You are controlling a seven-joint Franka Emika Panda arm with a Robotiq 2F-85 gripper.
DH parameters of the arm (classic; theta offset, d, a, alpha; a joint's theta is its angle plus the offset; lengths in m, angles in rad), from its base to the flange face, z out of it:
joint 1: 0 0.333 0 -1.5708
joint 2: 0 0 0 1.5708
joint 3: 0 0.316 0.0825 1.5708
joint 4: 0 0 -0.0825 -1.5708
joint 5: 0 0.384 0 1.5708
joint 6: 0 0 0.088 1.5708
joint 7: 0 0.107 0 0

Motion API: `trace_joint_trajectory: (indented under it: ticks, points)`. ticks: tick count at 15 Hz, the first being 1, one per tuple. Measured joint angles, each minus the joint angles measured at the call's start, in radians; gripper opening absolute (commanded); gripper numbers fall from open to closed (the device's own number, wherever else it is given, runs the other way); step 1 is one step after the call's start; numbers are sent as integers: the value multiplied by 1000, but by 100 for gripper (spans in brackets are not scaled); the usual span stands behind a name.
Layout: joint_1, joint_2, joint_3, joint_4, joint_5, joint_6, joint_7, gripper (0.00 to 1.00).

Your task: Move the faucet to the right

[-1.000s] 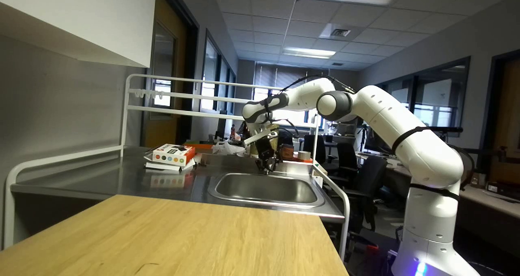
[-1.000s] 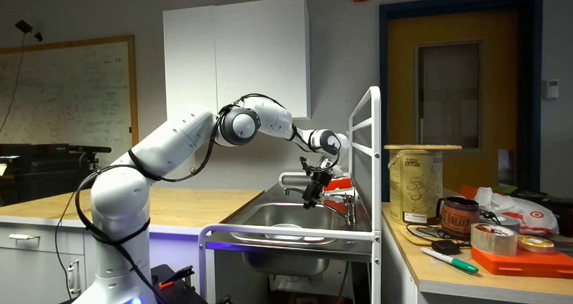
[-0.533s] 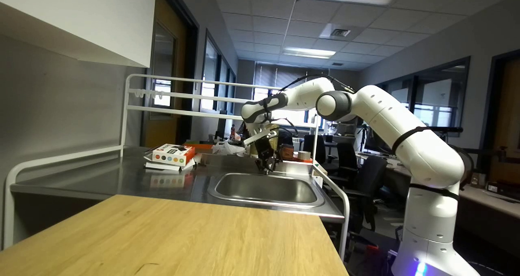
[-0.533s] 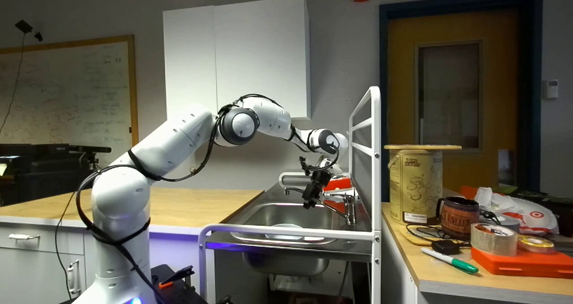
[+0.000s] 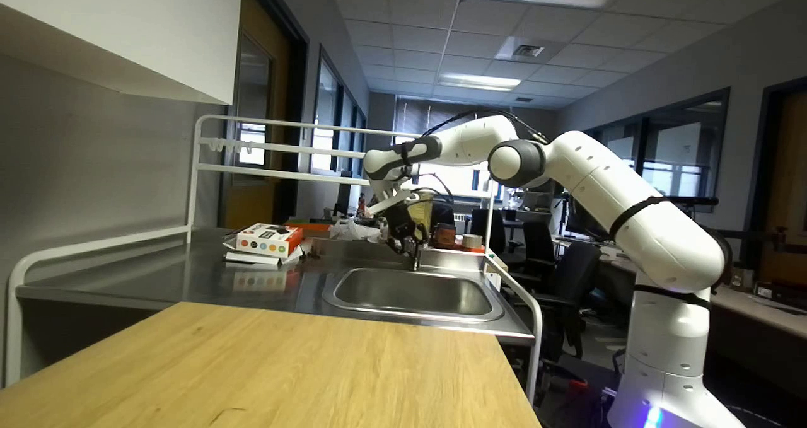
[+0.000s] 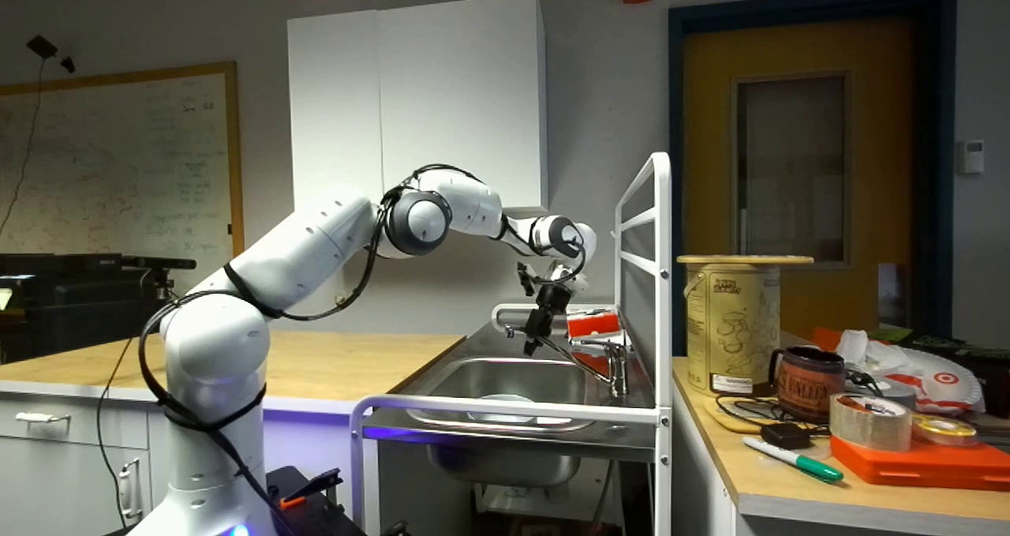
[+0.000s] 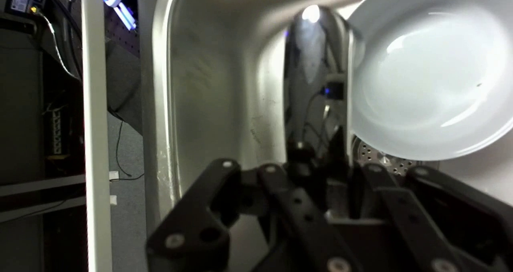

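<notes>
The faucet is a small chrome tap behind the steel sink (image 5: 416, 316). Its body (image 6: 619, 372) stands upright, and its long spout slants up to the left in an exterior view; its lower part (image 5: 416, 261) shows below the gripper in an exterior view. In the wrist view the shiny spout (image 7: 312, 55) runs down between my fingers (image 7: 322, 168). My gripper (image 6: 536, 345) is at the outer part of the spout, over the far side of the basin, with one finger on each side (image 5: 408, 246). The fingertips are dark and blurred, so I cannot tell whether they press on the spout.
A white plate (image 7: 425, 79) lies in the basin near the drain. White rack rails (image 6: 505, 406) run along the near edge and up behind the faucet. A red-and-white box (image 5: 268, 239) sits on the counter. A mug (image 6: 810, 382), tape and canister stand on the side table.
My gripper has moved left and slightly up in both exterior views. The spout's tip has swung slightly with it. More of the faucet shows below the gripper in an exterior view.
</notes>
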Motion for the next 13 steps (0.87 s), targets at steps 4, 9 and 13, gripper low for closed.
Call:
trace_joint_trajectory:
  ticks: [4, 9, 13]
  points:
    - [35, 3, 0, 56, -1, -36, 0, 6]
    - [46, 18, 0, 100, -1, -55, 0, 37]
    - [48, 36, 1, 129, -1, -102, -7, 41]
